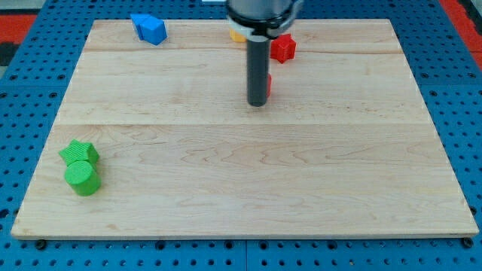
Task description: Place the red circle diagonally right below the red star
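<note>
The red star (283, 48) lies near the view's top, right of centre. The red circle (269, 83) is mostly hidden behind my rod; only a thin red sliver shows at the rod's right side, below and slightly left of the star. My tip (257, 102) rests on the board, just in front of the red circle.
A yellow block (236, 35) peeks out at the top behind the arm, its shape hidden. Two blue blocks (149, 28) sit at the top left. A green star (78, 153) and a green circle (82, 178) sit at the left edge. The wooden board (241, 181) lies on a blue surface.
</note>
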`<action>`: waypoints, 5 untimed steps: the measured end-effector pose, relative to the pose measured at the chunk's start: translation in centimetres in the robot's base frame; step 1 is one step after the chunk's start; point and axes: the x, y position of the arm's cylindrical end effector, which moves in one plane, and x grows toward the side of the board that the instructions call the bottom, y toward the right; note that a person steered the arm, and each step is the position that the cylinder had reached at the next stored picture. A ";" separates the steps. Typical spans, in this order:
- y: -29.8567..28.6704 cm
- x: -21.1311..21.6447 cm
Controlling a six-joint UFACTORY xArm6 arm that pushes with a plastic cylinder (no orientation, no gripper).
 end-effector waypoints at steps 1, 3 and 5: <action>0.3 -1.0; -4.5 -2.5; 2.1 -4.0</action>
